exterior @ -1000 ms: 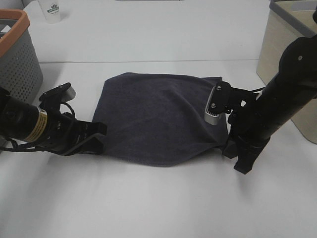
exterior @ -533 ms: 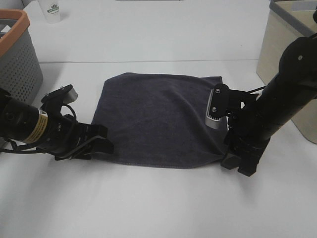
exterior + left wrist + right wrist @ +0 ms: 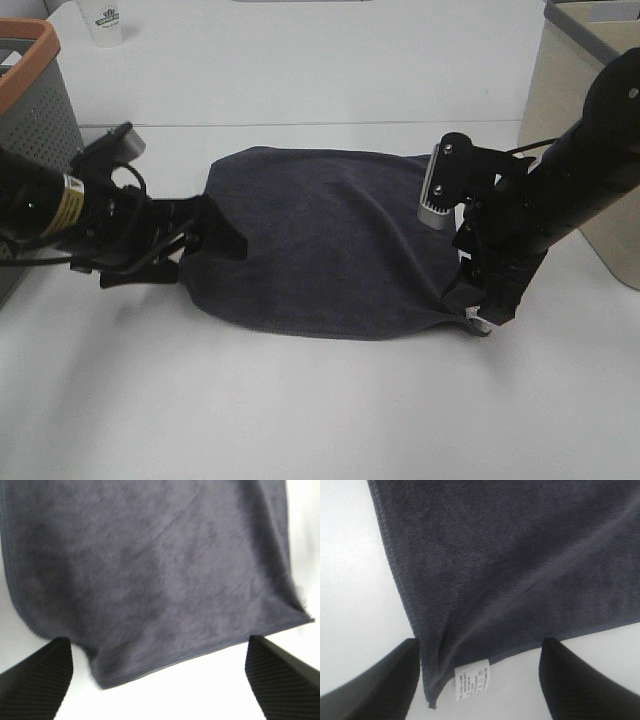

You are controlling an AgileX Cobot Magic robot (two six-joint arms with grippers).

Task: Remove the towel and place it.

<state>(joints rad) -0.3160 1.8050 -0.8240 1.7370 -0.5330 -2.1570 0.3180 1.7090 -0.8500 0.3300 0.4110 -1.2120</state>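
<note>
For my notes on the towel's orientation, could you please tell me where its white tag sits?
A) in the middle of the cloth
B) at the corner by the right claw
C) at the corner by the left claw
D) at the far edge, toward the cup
B: in the right wrist view the tag sits on the towel corner that lies between the fingers of the open right claw.

charcoal-grey towel [image 3: 320, 240] with white tag [image 3: 470, 682] on a white table [image 3: 300, 420], grey perforated basket [image 3: 45, 120] rimmed orange.
</note>
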